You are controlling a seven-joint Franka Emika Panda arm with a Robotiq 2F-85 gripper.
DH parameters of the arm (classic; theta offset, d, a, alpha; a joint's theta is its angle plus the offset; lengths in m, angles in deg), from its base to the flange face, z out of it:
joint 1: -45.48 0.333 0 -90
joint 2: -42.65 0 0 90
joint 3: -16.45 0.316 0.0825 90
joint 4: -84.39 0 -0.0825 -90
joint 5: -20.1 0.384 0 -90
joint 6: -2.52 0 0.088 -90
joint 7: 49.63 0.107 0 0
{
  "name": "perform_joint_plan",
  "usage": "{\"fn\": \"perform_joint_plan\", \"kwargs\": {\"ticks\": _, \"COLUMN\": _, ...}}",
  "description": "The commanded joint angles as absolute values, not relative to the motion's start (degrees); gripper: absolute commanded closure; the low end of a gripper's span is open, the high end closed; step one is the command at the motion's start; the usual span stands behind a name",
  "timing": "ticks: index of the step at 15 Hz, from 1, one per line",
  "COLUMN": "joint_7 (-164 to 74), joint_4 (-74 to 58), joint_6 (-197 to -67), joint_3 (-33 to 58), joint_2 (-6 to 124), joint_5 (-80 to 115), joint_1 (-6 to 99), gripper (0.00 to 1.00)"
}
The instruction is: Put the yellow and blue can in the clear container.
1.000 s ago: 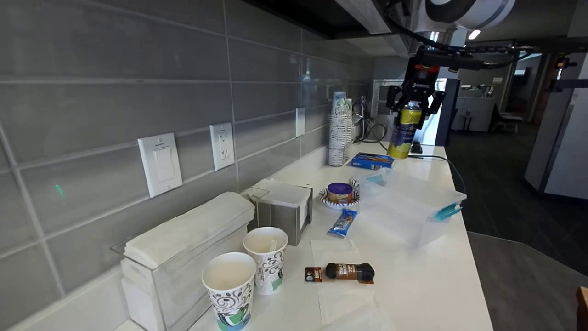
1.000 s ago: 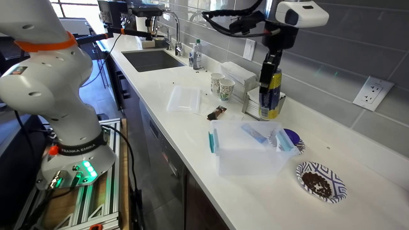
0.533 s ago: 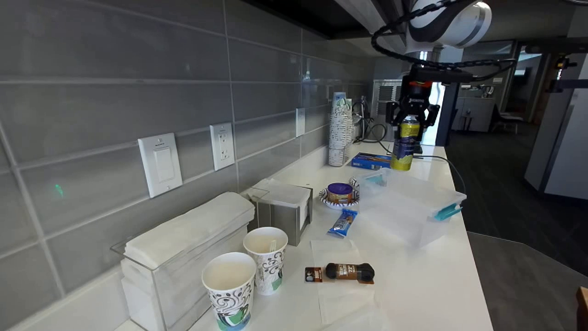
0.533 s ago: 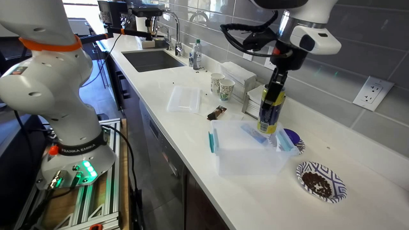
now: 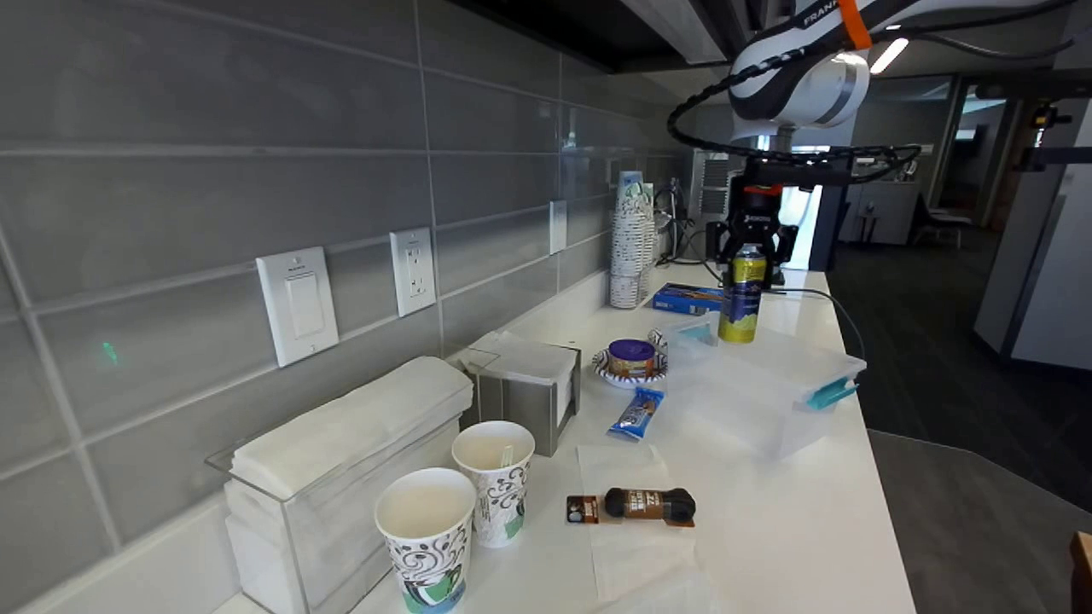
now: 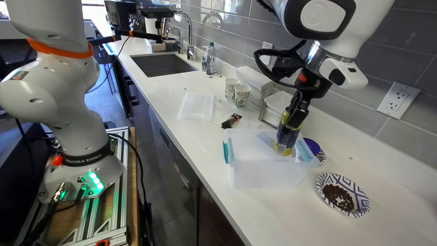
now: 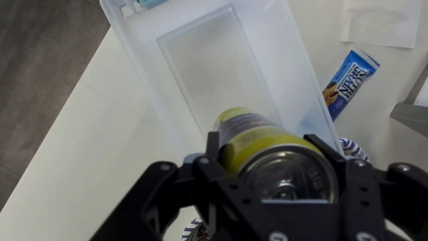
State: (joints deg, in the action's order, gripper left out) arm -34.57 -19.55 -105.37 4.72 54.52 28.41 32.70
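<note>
One pincer [image 7: 262,142], clamped on one yellow and blue can [image 6: 286,139], can tilted over the clear container [image 6: 266,175], whether below its rim I cannot tell, purple-lidded tub [image 5: 631,356] just beside the container, white counter [image 6: 286,218] under it.

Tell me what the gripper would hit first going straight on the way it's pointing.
Likely the floor of the clear container, met by the yellow and blue can the gripper holds; depth is unclear, so a wall could come first.
</note>
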Motion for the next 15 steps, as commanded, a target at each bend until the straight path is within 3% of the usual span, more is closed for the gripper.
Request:
{"fn": "perform_joint_plan", "kwargs": {"ticks": 1, "joint_7": -37.3, "joint_4": -16.3, "joint_6": -104.1, "joint_3": 4.6, "joint_2": 58.5, "joint_5": 30.6, "joint_1": 31.8, "gripper": 0.61}}
{"fn": "perform_joint_plan", "kwargs": {"ticks": 15, "joint_7": -40.6, "joint_4": -17.0, "joint_6": -112.4, "joint_3": 6.6, "joint_2": 66.1, "joint_5": 29.9, "joint_1": 33.0, "gripper": 0.61}}
